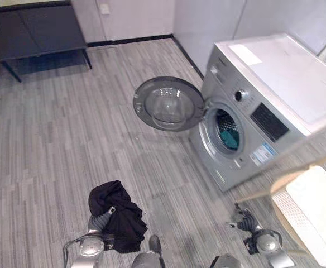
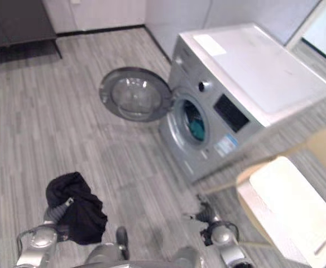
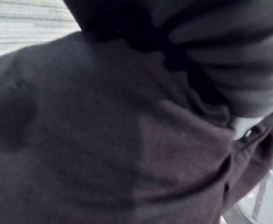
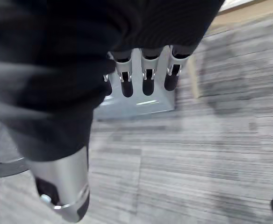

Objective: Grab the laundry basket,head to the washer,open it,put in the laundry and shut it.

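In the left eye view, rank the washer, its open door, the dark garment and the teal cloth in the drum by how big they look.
1. Washer.
2. Door and dark garment: look alike; the garment is nearer the camera, so unranked.
3. Teal cloth.

My left hand: partly buried under the black garment, my fingers nearly closed on it.
Black garment up close: blurred, folds barely readable.
Teal cloth in the drum: mostly hidden behind the washer opening's rim.
Basket: cut off by the right edge.
Dark table: top cut off.
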